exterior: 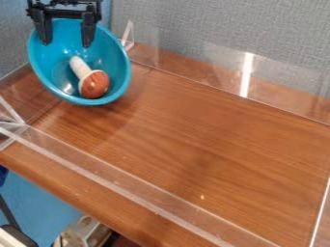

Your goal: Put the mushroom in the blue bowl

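1. Where it lies on its side, the mushroom (88, 79) rests inside the blue bowl (52, 69), so the task looks done.
2. The hand (68, 32) hangs above the bowl's far rim, fingers spread wide, holding nothing.
3. The wooden table (206, 135), edged by clear plastic walls (258, 72), offers no obstacle.

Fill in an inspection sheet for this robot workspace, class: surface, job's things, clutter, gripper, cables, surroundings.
Surface: wooden table, bare, with clear plastic walls round its edges.
Job's things: mushroom lies on its side inside the blue bowl, which sits tilted at the far left corner.
Clutter: nothing seen.
Gripper: black gripper above the bowl, fingers spread apart, holding nothing.
Cables: nothing seen.
Surroundings: grey wall behind the table.
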You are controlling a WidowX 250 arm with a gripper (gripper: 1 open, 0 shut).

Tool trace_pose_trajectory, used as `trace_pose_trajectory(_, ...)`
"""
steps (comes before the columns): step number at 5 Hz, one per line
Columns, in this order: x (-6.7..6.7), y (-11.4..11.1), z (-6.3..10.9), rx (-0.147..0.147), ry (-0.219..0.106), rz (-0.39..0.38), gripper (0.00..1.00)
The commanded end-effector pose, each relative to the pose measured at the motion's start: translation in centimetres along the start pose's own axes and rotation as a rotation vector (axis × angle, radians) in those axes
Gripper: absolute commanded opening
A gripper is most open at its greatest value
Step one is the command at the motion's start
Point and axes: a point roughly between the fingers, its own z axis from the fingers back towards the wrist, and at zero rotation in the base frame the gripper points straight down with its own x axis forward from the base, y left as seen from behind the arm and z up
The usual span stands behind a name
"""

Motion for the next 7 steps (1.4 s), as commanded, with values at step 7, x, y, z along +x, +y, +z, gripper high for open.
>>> trace_pose_trajectory(7, -0.3, -2.9, 3.7, 0.008, -0.077, -0.025, 1.0)
